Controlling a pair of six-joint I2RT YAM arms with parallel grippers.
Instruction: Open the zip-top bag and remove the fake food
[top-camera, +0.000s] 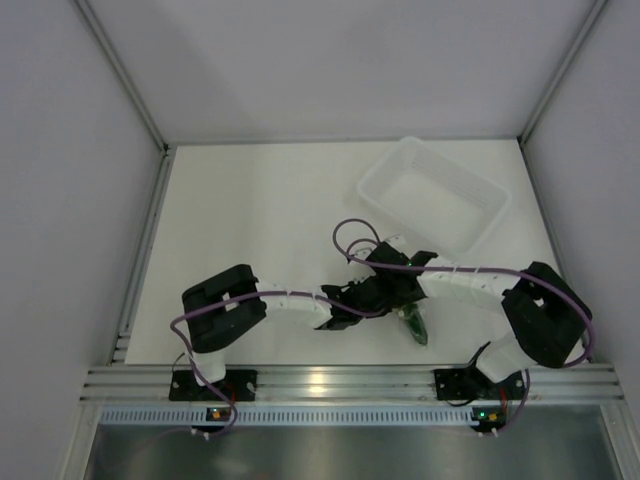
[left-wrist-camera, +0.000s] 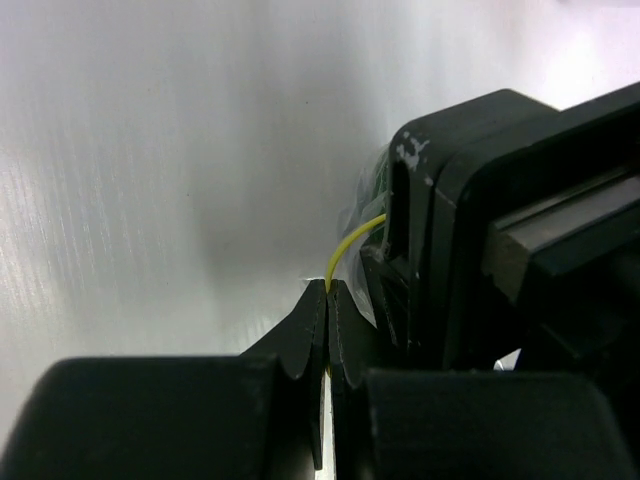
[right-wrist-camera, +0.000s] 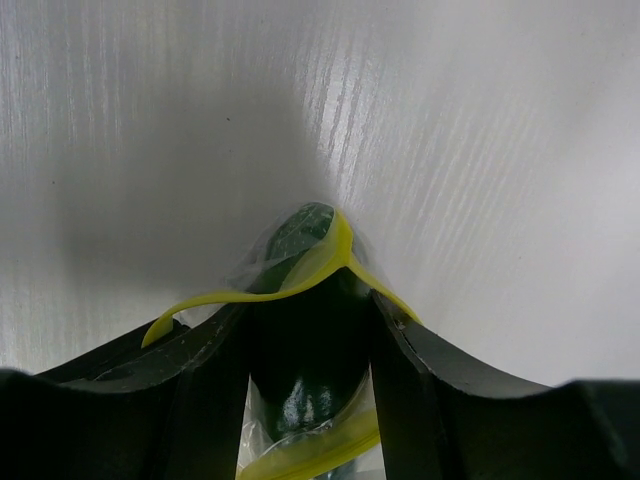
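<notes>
The left pincer and right pincer meet mid-worktop, the zip-top bag poking out toward the near edge; a clear bin sits behind them.

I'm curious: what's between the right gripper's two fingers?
The dark green fake food, inside the clear zip-top bag, with the yellow-green zip strip curling across. The right wrist view shows it.
</notes>
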